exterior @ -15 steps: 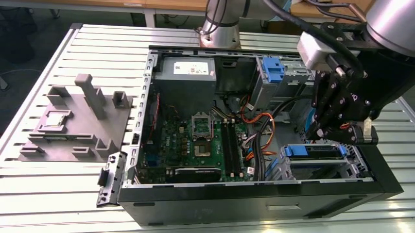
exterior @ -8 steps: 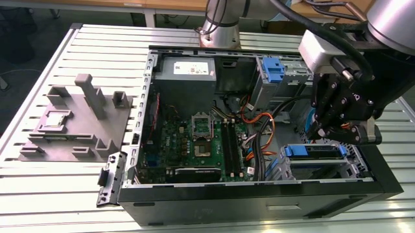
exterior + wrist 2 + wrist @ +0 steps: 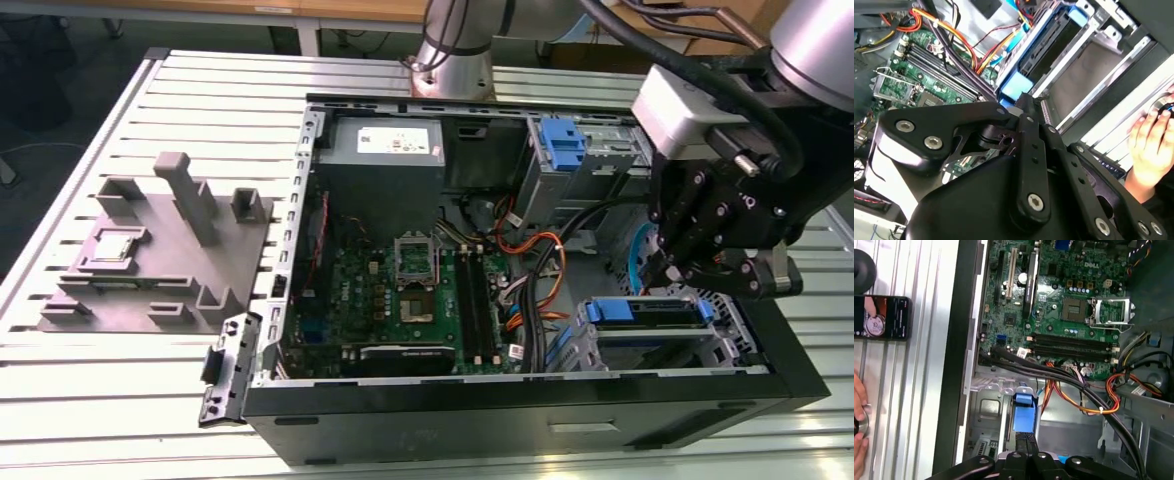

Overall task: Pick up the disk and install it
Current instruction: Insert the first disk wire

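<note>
Slatted metal table (image 3: 160, 400) bears open computer case (image 3: 534, 400).

The disk (image 3: 647, 312), silver in its blue carrier frame, sits upright in the case's drive bay.

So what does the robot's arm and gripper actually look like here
The arm is silver-grey, with black cables looping beside a pale grey wrist block. The gripper is matte black, built of flat linkage plates joined by round silver bolts, seen also in the second wrist view.
</note>
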Available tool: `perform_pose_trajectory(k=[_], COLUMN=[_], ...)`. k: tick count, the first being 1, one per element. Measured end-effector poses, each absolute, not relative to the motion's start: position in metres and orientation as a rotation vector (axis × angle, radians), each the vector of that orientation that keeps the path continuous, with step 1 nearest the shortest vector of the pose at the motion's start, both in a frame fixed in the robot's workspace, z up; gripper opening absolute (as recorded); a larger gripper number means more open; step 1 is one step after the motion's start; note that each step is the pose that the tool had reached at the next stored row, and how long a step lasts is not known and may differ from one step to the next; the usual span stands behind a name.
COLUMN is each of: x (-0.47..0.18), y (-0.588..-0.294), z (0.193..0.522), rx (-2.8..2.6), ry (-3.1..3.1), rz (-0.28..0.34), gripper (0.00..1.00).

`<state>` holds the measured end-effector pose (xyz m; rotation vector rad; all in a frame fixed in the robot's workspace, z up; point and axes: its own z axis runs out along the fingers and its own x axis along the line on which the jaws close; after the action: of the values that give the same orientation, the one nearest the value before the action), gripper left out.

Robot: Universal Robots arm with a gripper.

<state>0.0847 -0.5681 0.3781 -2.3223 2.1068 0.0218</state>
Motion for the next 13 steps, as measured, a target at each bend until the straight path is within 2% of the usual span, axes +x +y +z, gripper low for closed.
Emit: perform_pose_trajectory(k=[13], x=[0.1], y=[-0.556], z=[0.376], rx=[-2.323], ry=[2.108], rz=[0.02], gripper=[0.12])
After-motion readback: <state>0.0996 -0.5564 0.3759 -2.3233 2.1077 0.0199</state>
